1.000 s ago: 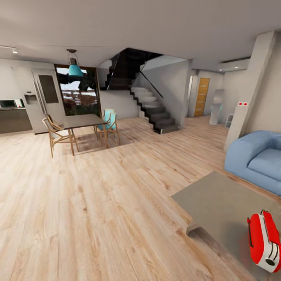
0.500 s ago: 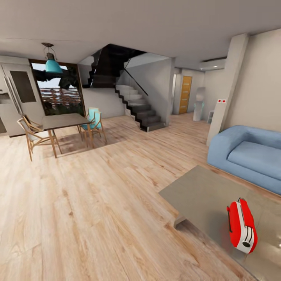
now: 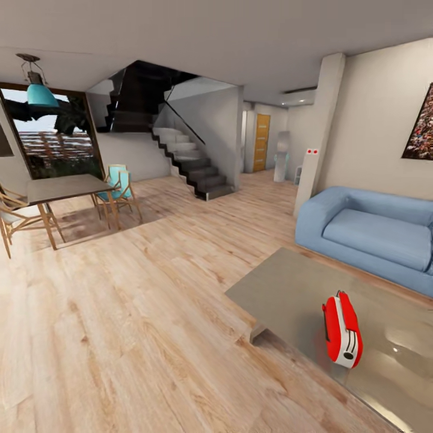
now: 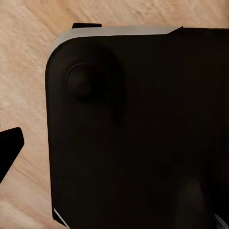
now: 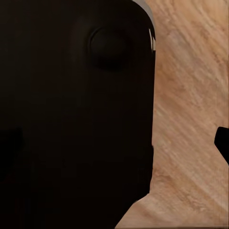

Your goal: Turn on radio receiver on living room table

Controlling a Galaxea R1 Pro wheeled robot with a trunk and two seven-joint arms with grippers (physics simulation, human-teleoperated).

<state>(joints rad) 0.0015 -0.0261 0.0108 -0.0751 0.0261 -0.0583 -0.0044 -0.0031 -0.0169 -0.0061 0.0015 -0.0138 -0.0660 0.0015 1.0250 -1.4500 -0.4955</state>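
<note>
The radio receiver (image 3: 341, 329), a slim bright-red box with a white-silver edge band and a thin dark strap, stands on its edge on the low table (image 3: 282, 287). The table's glossy grey-taupe top sits at the lower right of the head view, in the living room with its light wood plank floor (image 3: 138, 313). In each wrist view a large black rounded part of the robot (image 4: 143, 133) (image 5: 71, 114) hangs over the planks. A small dark tip (image 4: 9, 149) (image 5: 222, 141) pokes in at one edge, too little to show how the jaws stand.
A light-blue sofa (image 3: 373, 231) stands behind the table, under a framed crowd picture (image 3: 421, 123). Far left are a dining table (image 3: 60, 187) with wooden chairs and a teal pendant lamp (image 3: 41, 95). A dark staircase (image 3: 186, 159) rises at the back. Open floor lies between me and the table.
The head camera has swung right, so the whole picture has slid left. The sofa shows more fully and the framed picture has come into view. The radio has not moved on the table.
</note>
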